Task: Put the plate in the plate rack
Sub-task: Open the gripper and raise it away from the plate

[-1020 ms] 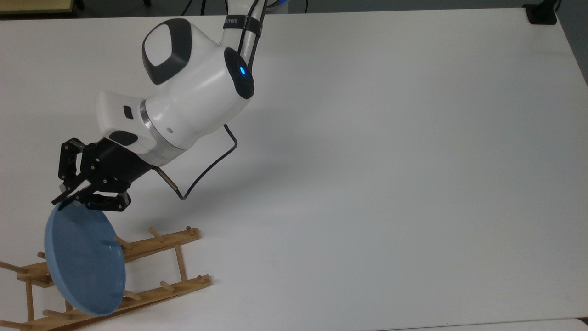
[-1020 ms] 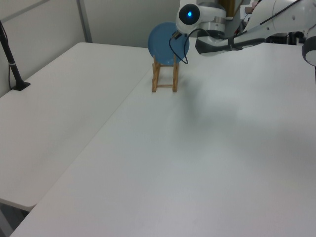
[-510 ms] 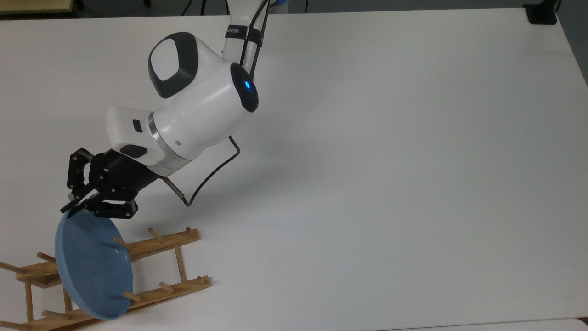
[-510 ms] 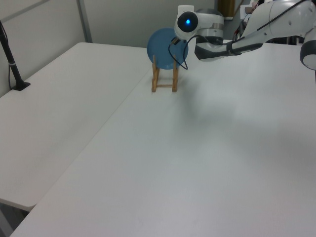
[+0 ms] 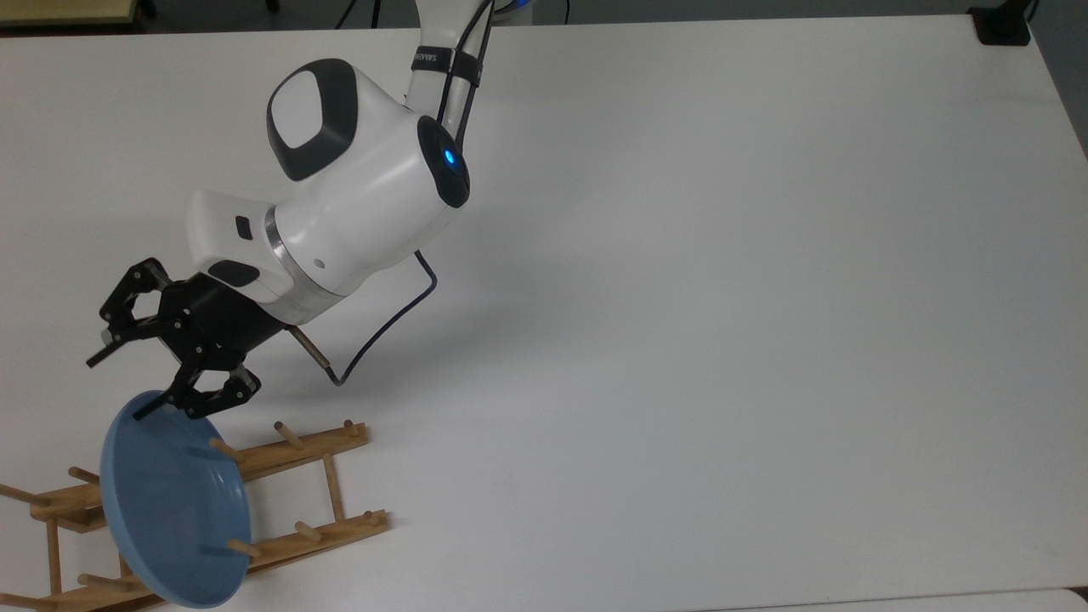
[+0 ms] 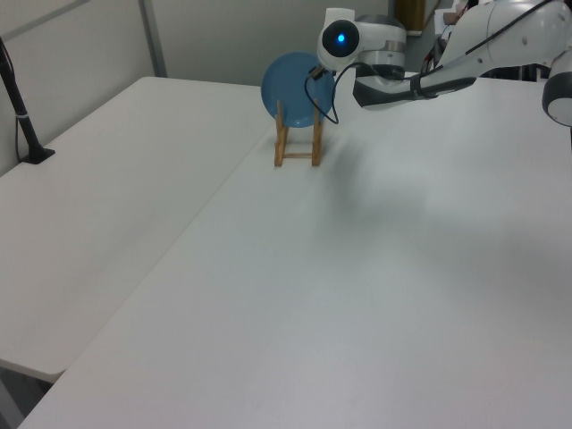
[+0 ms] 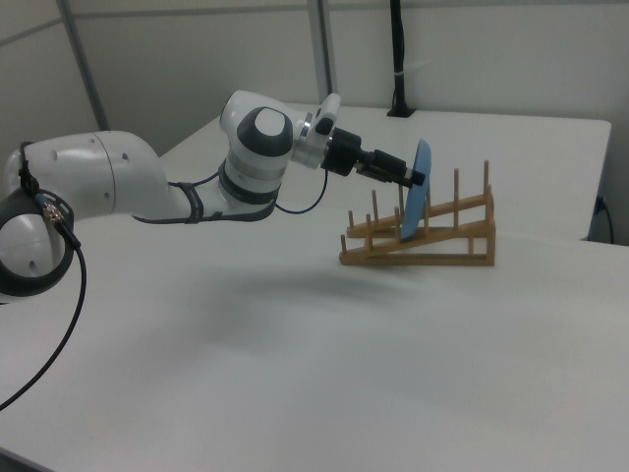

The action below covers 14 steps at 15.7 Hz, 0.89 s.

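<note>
The top view looks steeply down on the white table [image 5: 722, 340] from near, with the light-brown wooden peg rack [image 5: 289, 450] at the top view's lower left corner. The left view stands farther back, looking along the table toward the rack [image 6: 298, 143] near the far edge. The right view looks from low at the side, taking the rack [image 7: 432, 241] in profile. All three share the rack, the round light-blue plate [image 5: 174, 518] and the white robot arm [image 5: 357, 187].

A lab: bare white tables [image 5: 765, 340], partition walls [image 7: 197, 59].
</note>
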{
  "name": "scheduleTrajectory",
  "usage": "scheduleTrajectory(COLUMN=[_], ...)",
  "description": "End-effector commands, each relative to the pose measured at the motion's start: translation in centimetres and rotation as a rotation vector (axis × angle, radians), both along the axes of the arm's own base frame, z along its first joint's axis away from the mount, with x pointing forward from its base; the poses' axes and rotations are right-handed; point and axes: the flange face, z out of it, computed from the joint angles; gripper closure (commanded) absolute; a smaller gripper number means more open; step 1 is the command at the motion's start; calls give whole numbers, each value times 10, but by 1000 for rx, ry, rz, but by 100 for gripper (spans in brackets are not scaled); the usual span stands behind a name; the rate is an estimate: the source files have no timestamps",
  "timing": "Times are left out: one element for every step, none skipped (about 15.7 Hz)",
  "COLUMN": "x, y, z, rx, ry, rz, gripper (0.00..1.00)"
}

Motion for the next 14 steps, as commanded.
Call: scheduleTrajectory(x=[1,-1,-1,-4,-8,-14,-22,-30,-41,-53,-69,-87,-104,-121], y=[2,5,15,25,40,46,49,52,60,70,73,77,84,89], z=[29,44,59,76,94,101,110,126,134,130,137,145,144,147], rx=[42,70,114,164,211,257,309,380,455,531,602,682,754,816], ry=[-153,-196,-238,-271,-295,-298,-306,-323,-313,-263,-214,-156,-62,38], rz=[-22,-14,4,15,35,35,30,25,32,42,39,35,58,106], gripper=[0,0,0,0,0,0,0,0,0,0,0,0,0,0])
